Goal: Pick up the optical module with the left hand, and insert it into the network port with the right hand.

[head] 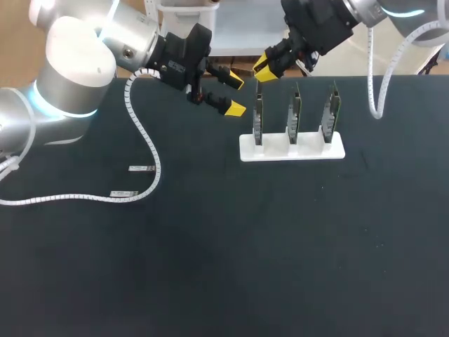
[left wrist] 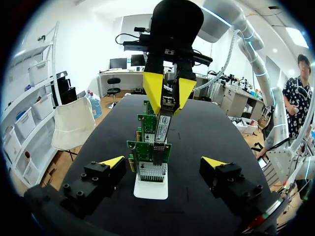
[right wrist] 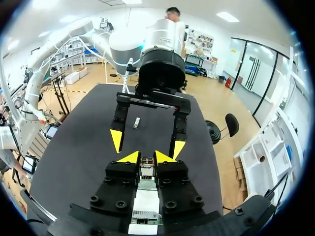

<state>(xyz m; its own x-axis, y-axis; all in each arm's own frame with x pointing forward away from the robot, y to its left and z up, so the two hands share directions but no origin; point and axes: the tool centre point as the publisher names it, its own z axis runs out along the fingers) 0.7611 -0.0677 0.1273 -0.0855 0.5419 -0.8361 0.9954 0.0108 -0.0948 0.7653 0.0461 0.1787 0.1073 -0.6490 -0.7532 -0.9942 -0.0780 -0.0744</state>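
Toward the far edge of the black desk (head: 210,267) stands one white holder (head: 309,151) with three green boards upright in a row: the left board (head: 258,119), the middle board (head: 295,116) and the right board (head: 331,112). Two arms reach in. The right arm (head: 316,24) comes from the far right corner, and the right jaws are clenched on one optical module (left wrist: 162,125), a yellow tip on each side of it. The module hangs nearly upright over the left board, its lower end at that board's top edge, where the network port (left wrist: 158,153) sits. I cannot tell whether it is seated in the port. The left arm (head: 77,70) comes from the left, and the left jaws are spread wide and grasp nothing, just beside the holder's left end and level with the boards. Two more modules lie flat on the desk, well apart from the holder on the left side: a farther module (head: 142,168) and a nearer module (head: 125,194), both close to the left arm's white coiled cable (head: 144,137).
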